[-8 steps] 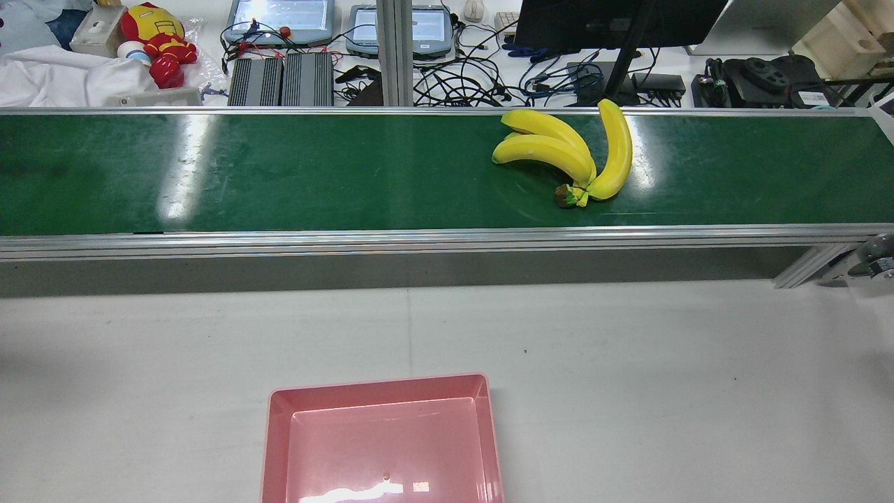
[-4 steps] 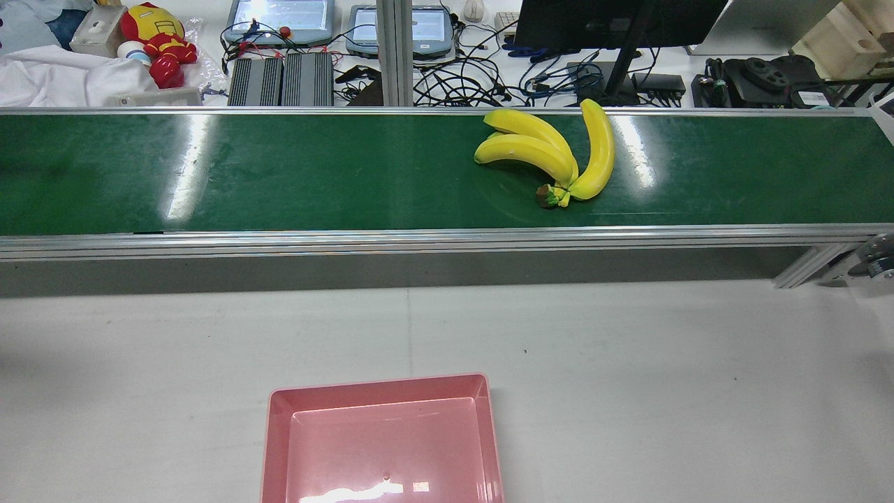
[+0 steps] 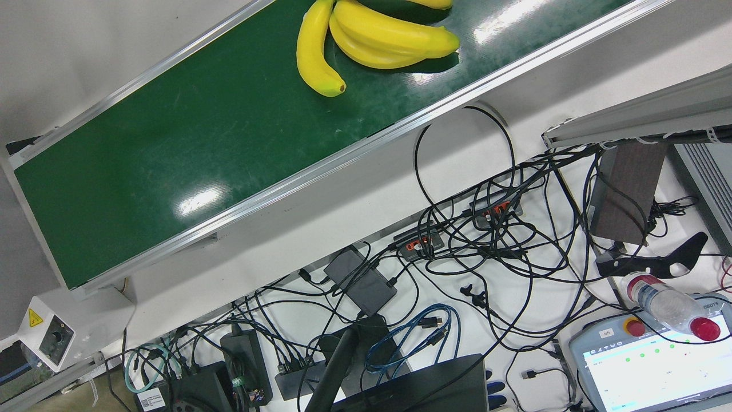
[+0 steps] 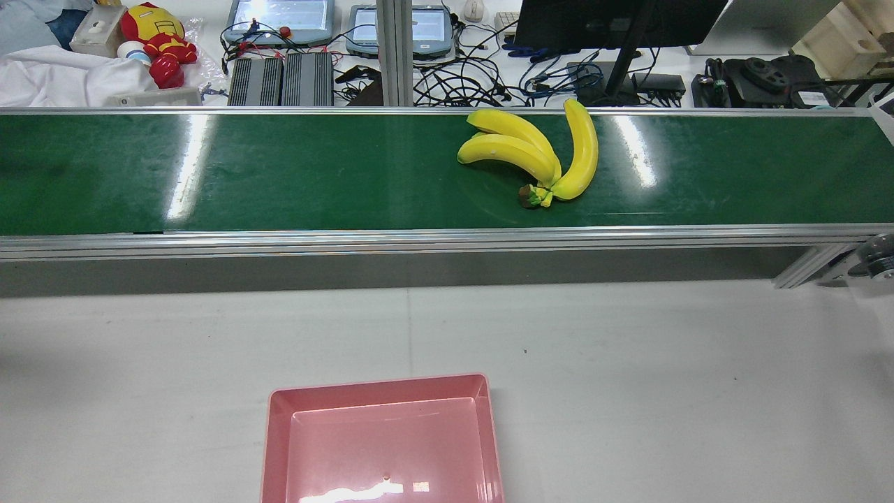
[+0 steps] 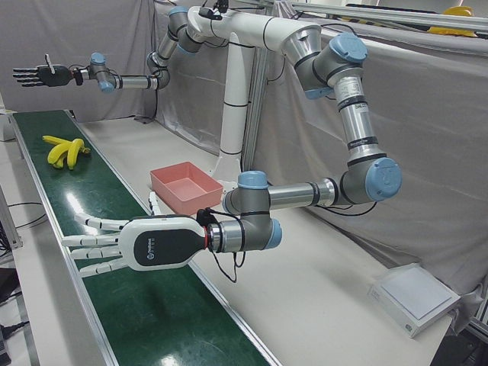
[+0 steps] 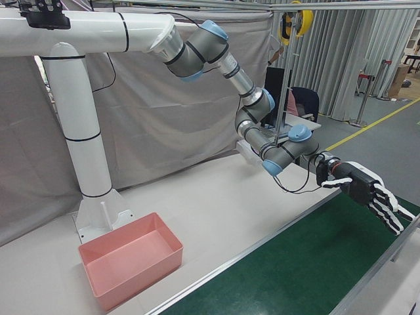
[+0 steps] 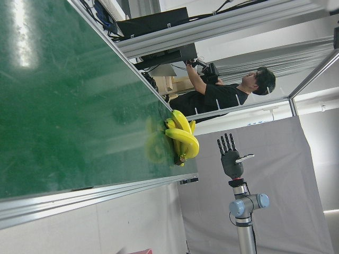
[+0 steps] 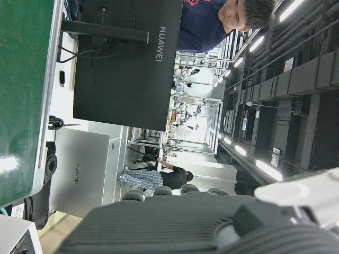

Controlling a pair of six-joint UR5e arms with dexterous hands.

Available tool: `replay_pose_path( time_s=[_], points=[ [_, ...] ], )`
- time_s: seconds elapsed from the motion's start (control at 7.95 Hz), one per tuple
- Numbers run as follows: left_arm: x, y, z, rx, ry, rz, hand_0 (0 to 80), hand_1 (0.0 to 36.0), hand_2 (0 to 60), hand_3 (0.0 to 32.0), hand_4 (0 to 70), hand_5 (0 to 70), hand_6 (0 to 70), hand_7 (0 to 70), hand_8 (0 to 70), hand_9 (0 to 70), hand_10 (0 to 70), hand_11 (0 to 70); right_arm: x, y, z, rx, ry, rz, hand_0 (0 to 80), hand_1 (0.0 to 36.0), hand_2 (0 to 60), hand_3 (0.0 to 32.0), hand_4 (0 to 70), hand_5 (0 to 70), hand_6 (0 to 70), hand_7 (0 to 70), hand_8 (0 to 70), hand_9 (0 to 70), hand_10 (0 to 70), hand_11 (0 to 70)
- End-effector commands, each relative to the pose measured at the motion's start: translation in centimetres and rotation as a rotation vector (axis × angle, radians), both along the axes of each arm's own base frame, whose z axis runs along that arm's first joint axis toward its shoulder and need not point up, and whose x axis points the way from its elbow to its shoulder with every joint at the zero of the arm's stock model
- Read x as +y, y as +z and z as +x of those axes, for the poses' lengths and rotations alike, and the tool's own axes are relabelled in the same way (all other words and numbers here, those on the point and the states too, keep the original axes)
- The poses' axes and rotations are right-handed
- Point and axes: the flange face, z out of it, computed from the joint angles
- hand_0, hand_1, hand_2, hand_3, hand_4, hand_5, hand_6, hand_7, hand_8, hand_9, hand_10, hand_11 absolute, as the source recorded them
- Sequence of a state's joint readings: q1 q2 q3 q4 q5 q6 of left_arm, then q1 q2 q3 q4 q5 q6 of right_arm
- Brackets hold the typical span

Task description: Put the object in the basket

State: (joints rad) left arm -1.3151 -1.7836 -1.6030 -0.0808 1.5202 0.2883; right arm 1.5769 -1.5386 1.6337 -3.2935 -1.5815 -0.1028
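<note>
bananas (image 4: 531,157) have slid left along the belt (image 4: 279,175), both spread-fingered hands (image 5: 99,242) hovering empty above its ends.

banana bunch (image 3: 366,40): stem end cut off by front view's top edge
pink basket (image 4: 383,440): near side cut off, rear view

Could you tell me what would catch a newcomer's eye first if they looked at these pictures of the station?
Most striking is the bunch of yellow bananas lying on the green conveyor belt, right of its middle in the rear view. Next comes the empty pink basket on the grey table, near that view's bottom edge. In the left-front view, the left hand hovers open over the belt, and the right hand is raised far beyond the bananas.
</note>
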Motion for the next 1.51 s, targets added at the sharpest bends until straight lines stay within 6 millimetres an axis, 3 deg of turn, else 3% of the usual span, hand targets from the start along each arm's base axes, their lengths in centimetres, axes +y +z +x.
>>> replay_pose_path(
  time_s=[0.0, 1.38],
  points=[
    [-0.01, -0.1, -0.06, 0.0, -0.001, 0.001, 54.3, 13.6, 0.0, 11.0, 10.9, 19.6, 1.1, 6.5, 8.5, 8.9, 3.6, 7.0, 0.0, 0.0, 0.0, 0.0, 0.0, 0.0, 0.0, 0.0, 0.0, 0.0, 0.0, 0.0, 0.0, 0.0, 0.0, 0.0, 0.0, 0.0],
    [0.07, -0.46, -0.51, -0.001, -0.004, 0.003, 54.3, 13.3, 0.0, 10.4, 11.3, 19.8, 1.1, 6.5, 8.7, 9.1, 3.4, 6.7, 0.0, 0.0, 0.0, 0.0, 0.0, 0.0, 0.0, 0.0, 0.0, 0.0, 0.0, 0.0, 0.0, 0.0, 0.0, 0.0, 0.0, 0.0]
  ],
)
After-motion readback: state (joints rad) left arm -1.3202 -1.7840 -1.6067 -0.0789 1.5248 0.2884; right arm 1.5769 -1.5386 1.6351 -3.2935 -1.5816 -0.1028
